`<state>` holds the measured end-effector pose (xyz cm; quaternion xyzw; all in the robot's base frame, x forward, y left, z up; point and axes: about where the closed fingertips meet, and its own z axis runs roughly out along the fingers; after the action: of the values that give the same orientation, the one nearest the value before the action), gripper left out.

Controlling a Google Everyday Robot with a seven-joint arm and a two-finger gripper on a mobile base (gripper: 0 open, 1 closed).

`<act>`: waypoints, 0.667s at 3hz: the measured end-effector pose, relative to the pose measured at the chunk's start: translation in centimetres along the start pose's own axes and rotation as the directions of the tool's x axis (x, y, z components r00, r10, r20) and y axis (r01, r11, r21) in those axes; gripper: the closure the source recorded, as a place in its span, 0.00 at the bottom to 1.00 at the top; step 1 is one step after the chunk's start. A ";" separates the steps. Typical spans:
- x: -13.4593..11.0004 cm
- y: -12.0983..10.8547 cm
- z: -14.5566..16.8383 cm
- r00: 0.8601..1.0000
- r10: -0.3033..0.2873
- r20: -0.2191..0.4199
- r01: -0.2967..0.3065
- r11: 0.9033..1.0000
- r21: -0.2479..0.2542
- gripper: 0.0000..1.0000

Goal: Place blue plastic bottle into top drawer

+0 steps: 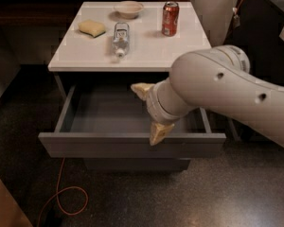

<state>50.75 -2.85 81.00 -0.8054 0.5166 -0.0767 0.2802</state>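
Probably light, stiff, slick: grasp the blue plastic bottle mid-body (lying flat on the cabinet top) with the gripper, spread empty above the top drawer.

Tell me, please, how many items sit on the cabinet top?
4: sponge at left, bowl at back, blue plastic bottle lying mid-top, red soda can at right. Gripper hangs open over the top drawer.

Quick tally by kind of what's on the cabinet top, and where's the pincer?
Blue plastic bottle: 1
Red can: 1
Bowl: 1
Yellow sponge: 1
Total: 4
Pincer: open, empty, above the open top drawer.
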 end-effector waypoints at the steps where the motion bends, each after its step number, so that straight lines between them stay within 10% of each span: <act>1: -0.2 -3.7 1.5 0.991 0.120 0.062 -0.118 0.992 -0.039 0.00; 2: -1.0 -8.0 2.9 0.971 0.214 0.109 -0.209 0.976 -0.059 0.00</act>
<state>57.80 1.54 82.97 -0.7553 0.5842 0.0121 0.2969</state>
